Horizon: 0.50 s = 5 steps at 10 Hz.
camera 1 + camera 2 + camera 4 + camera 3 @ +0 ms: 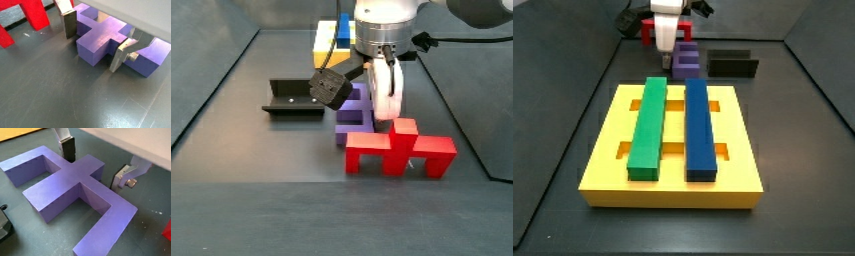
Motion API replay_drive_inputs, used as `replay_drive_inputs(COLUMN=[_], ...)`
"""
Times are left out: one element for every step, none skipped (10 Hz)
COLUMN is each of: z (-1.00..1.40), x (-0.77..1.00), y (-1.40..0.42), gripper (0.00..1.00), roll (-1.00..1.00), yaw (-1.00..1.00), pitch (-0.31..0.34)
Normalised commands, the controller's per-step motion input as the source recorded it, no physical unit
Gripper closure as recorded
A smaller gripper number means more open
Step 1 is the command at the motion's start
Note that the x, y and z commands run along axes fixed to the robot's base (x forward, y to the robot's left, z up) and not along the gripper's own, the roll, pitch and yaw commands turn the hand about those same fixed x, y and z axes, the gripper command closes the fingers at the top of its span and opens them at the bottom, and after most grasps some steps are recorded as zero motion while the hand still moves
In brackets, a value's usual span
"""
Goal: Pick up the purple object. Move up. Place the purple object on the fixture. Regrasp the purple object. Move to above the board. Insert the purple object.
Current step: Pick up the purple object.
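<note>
The purple object (pixel 95 50) lies flat on the dark floor, a wide bar with short legs and a central stub (pixel 85 169). My gripper (pixel 93 41) is down at floor level and open, its two fingers straddling that stub with a small gap on each side in both wrist views. One silver finger (pixel 67 150) stands beside the stub, and its partner (pixel 121 181) stands opposite. In a side view the purple object (pixel 352 117) sits under the gripper (pixel 374 100), between the black fixture (pixel 297 96) and a red piece. The yellow board (pixel 613 150) is nearer the camera in a side view.
A red pronged piece (pixel 398 150) stands close beside the purple object. The board carries a green bar (pixel 647 125) and a dark-blue bar (pixel 700 125) in its slots. The fixture (pixel 734 65) lies beyond the board, with grey enclosure walls around the floor.
</note>
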Motion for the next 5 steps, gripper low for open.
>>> replay_drive_inputs(z=[0.0,0.0,0.0,0.0,0.0], x=[0.0,0.0,0.0,0.0,0.0], y=[0.0,0.0,0.0,0.0,0.0], gripper=[1.0,1.0,1.0,1.0,1.0], roll=[0.0,0.0,0.0,0.0,0.0], yaw=[0.0,0.0,0.0,0.0,0.0], pitch=[0.0,0.0,0.0,0.0,0.0])
